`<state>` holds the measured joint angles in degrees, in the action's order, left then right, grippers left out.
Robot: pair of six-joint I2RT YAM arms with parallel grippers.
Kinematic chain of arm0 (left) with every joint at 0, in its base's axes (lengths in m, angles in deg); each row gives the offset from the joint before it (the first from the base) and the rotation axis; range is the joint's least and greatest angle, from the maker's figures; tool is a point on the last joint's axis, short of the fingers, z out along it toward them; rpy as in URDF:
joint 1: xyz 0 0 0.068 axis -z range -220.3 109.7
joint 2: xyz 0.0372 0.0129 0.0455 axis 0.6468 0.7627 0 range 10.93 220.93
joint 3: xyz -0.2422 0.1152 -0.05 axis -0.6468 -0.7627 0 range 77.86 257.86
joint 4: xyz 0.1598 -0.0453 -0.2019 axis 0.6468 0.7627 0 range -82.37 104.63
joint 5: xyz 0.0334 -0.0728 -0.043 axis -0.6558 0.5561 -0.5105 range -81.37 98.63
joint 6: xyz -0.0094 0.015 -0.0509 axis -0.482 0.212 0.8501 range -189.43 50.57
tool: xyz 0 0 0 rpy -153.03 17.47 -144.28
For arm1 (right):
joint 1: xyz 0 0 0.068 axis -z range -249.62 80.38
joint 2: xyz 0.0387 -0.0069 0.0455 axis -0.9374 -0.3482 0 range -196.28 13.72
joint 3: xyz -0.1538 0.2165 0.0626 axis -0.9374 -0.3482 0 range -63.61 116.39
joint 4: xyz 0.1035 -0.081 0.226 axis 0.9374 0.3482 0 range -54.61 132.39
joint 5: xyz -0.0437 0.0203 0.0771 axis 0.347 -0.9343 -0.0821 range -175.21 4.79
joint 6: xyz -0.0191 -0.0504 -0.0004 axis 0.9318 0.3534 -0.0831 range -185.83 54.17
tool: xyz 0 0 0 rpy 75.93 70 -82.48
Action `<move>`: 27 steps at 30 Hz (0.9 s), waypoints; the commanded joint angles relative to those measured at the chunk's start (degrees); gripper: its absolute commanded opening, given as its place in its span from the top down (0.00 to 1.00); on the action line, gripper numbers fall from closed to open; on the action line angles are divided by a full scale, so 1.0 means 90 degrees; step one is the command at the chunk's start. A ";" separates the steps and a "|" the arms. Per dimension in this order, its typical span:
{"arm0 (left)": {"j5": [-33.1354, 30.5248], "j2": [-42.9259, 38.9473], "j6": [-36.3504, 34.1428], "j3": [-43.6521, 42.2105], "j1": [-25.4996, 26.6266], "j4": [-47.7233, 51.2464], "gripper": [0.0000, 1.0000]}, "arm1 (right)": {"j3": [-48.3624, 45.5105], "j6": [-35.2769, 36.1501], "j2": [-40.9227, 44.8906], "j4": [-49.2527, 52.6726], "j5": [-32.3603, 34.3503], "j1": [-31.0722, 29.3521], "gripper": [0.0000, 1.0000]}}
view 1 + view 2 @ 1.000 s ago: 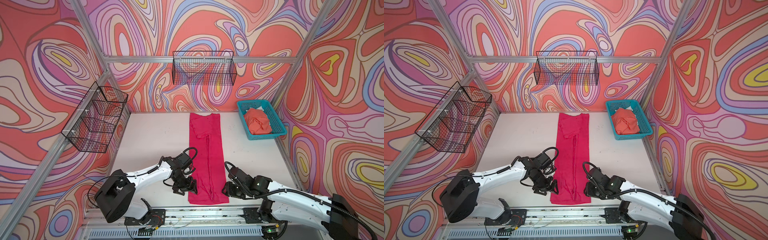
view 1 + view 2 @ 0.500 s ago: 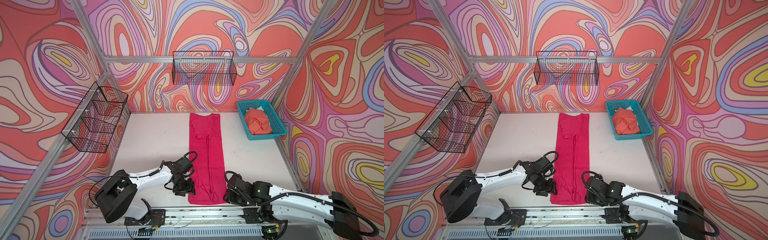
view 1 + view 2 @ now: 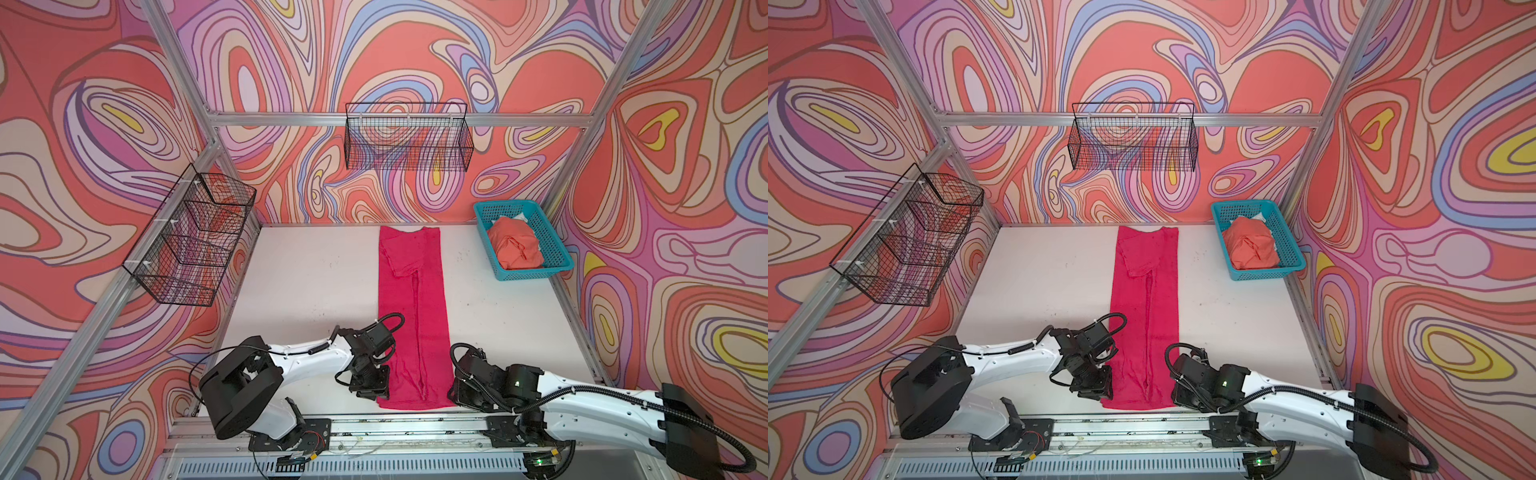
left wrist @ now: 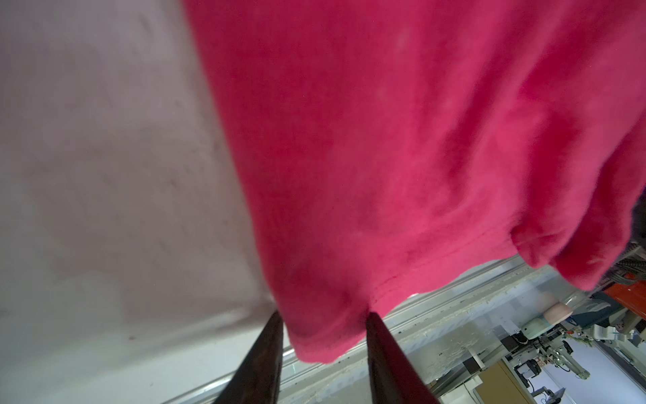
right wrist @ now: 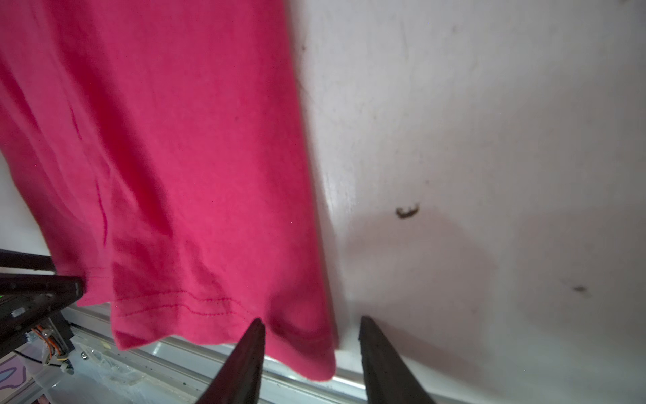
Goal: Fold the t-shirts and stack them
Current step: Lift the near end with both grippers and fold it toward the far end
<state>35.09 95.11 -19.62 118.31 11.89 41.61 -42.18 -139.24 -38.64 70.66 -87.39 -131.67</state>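
A: Where is the work found at this moment?
B: The magenta t-shirt point(image 3: 413, 316) is laid flat as a long narrow strip down the middle of the desk point(image 3: 316, 270), sides already turned in, neck end by the far wall and hem at the near edge. The orange t-shirt point(image 3: 515, 245) is seen crumpled in the teal basket point(image 3: 555, 249) at the far right corner.

A: And how are the fingers set?
B: The left fingers point(image 4: 265, 356) are seen spread, with the hem's left corner lying between their tips; nothing is pinched yet. The right fingers point(image 5: 244, 367) are likewise spread, one tip over the hem's right corner, its partner over bare desk just beside the edge.

A: Which step is judged to be in hand?
B: A grasp of both hem corners, it is thought, so that the hem may be carried to the neck end.

A: How is that best done?
B: Every layer at each corner should be taken, since a top layer alone would be peeled away. The right fingers could be shifted further onto the cloth, so more than its edge is caught. The corners should be raised together and level, the cloth kept lightly taut between them, and lowered squarely so that the side edges are matched
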 commanded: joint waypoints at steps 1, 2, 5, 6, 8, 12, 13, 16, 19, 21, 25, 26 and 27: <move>-0.0152 0.0177 0.0124 0.0141 0.0022 0.0140 0.65 | -0.0103 -0.0174 -0.0052 0.0037 0.0136 -0.0034 0.56; -0.0147 0.0211 0.0098 0.0178 0.0027 0.0155 0.66 | -0.0114 -0.0174 -0.0052 0.0038 0.0117 -0.0031 0.57; -0.0137 0.0281 0.0057 0.0242 0.0031 0.0180 0.70 | -0.0125 -0.0166 -0.0052 0.0022 0.0048 -0.0032 0.63; -0.0132 0.0295 0.0053 0.0251 0.0037 0.0190 0.72 | -0.0125 -0.0164 -0.0052 0.0034 0.0051 -0.0030 0.65; -0.0118 0.0295 0.0043 0.0252 0.0037 0.0188 0.75 | -0.0125 -0.0154 -0.0068 0.0023 0.0059 -0.0040 0.69; -0.0066 0.0250 0.0057 0.0234 0.0036 0.0204 0.85 | -0.0103 -0.0127 -0.0195 -0.0143 -0.0029 -0.0031 0.86; -0.0028 0.0222 0.0079 0.0220 0.0032 0.0192 0.88 | -0.0091 -0.0111 -0.0232 -0.0167 -0.0056 -0.0032 0.90; 0.0005 0.0085 0.0101 0.0247 0.0035 0.0276 0.97 | -0.0023 -0.0067 -0.0295 -0.0176 -0.0109 -0.0032 0.99; -0.0027 -0.0161 0.0157 0.0279 0.0037 0.0435 1.00 | 0.0096 -0.0066 -0.0227 0.0017 -0.0040 -0.0031 1.00; -0.0092 -0.0389 0.0207 0.0286 0.0024 0.0601 1.00 | 0.0215 -0.0126 -0.0065 0.0205 0.0070 -0.0034 1.00; -0.0268 -0.0764 0.0123 0.0446 -0.0206 0.0967 1.00 | 0.0504 -0.0208 0.0276 0.0571 0.0311 0.0004 1.00; -0.0265 -0.0839 0.0028 0.0525 -0.0346 0.1069 1.00 | 0.0608 -0.0176 0.0300 0.0663 0.0357 0.0060 1.00; -0.0255 -0.0880 -0.0078 0.0623 -0.0494 0.1164 1.00 | 0.0705 -0.0098 0.0293 0.0709 0.0368 0.0128 1.00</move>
<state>34.41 88.95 -19.23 121.30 10.03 46.94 -38.73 -139.37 -36.89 73.87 -86.78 -131.42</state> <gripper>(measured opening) 0.056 0.050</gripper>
